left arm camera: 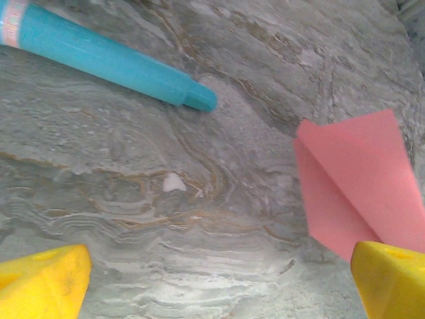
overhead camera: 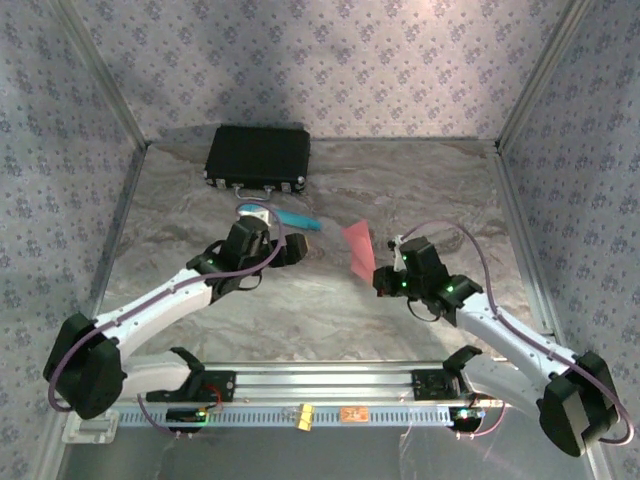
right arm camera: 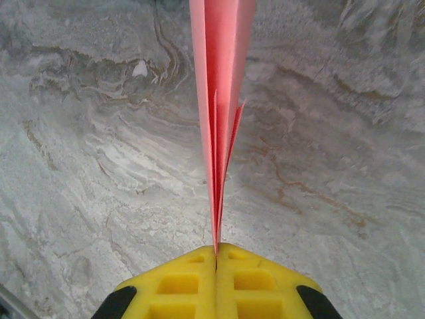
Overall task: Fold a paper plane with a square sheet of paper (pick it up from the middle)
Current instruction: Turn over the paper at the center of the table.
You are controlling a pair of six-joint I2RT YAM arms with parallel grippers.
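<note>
Right tool [overhead camera: 385,275] [right arm camera: 216,256] is shut, its two yellow pads [right arm camera: 179,282] pressed together on the near end of the folded pink paper [overhead camera: 357,250]. That puts the paper about mid-surface, a little toward the right edge. Left tool [overhead camera: 290,248] [left arm camera: 216,286] stands with its jaws wide apart and holds nothing, just left of the paper over the bare marbled surface [overhead camera: 330,310]. A teal marker [overhead camera: 297,218] lies just beyond it, and a black case [overhead camera: 258,157] sits at the far edge, left of middle. Bare room lies along the near edge between the two arms, toward the far right corner, and down the left edge beside the metal rail [overhead camera: 115,230]. From the right wrist, the paper [right arm camera: 222,100] is seen edge-on as several thin upright layers running straight away from the pads. From the left wrist, it [left arm camera: 362,179] shows its broad face, a kite-like shape with one diagonal crease. That camera's right-hand yellow finger [left arm camera: 392,279] overlaps the paper's lower corner, and contact cannot be judged. The marker [left arm camera: 113,60] shows there at the upper left, well apart from the paper. From above, the paper's long axis runs from the right tool toward the far edge, leaning slightly left.
</note>
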